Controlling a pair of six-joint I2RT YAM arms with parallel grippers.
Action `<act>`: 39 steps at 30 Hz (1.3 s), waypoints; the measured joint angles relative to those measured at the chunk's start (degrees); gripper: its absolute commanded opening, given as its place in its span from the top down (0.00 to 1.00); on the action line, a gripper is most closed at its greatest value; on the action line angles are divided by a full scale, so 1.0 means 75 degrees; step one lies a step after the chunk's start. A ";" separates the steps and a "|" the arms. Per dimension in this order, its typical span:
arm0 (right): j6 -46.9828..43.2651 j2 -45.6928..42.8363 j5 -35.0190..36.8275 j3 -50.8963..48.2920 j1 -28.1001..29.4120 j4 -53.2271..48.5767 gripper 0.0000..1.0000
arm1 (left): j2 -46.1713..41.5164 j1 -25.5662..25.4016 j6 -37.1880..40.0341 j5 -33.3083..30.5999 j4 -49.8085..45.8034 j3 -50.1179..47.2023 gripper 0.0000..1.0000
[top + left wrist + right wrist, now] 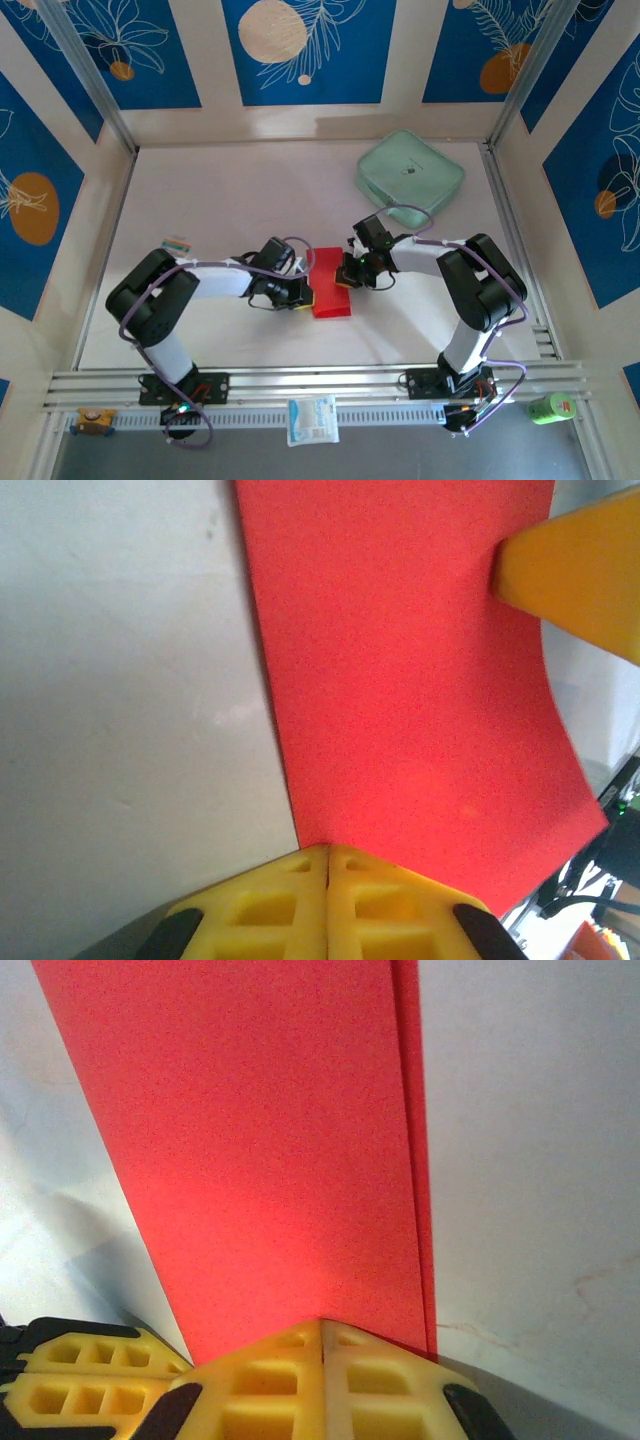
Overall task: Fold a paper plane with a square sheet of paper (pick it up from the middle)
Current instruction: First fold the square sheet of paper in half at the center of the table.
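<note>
Two arms meet at the middle of the top external view, where the square sheet of paper [331, 290] lies on the bench [230, 200] as a narrow red rectangle, well apart from the mint-green case [410, 172] at upper right. The left end effector [300, 297] sits at the sheet's left edge and the right end effector [350, 275] at its right edge, each touching the red. In the left wrist view, the left end effector [328, 852] at bottom centre has its fingers pressed together with the sheet [400, 680] running into their tips, so it looks pinched on the paper. A yellow finger [585, 570] at upper right, probably the other arm's, meets the far edge, and the red curves slightly there. In the right wrist view, the right end effector [322, 1325] is likewise closed narrow on the sheet [260, 1140], and a second red layer peeks out along the right side, suggesting a half fold with edges not quite flush. To do this step well, I would hold both pinches firm, slide the layers until the edges line up, and only then press the crease flat against the bench, avoiding any pull that bows or tears the thin paper.
</note>
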 measured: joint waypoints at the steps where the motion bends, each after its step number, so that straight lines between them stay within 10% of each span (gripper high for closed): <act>1: 0.0017 0.0000 -0.0003 -0.0003 0.0003 0.0000 1.00 | -0.0035 -0.0003 0.0070 -0.0058 -0.0108 0.0026 0.91; 39: 0.0044 -0.0105 0.0052 -0.0114 0.0000 0.0023 1.00 | -0.0994 -0.0286 -0.0256 -0.0149 -0.0192 -0.0277 0.90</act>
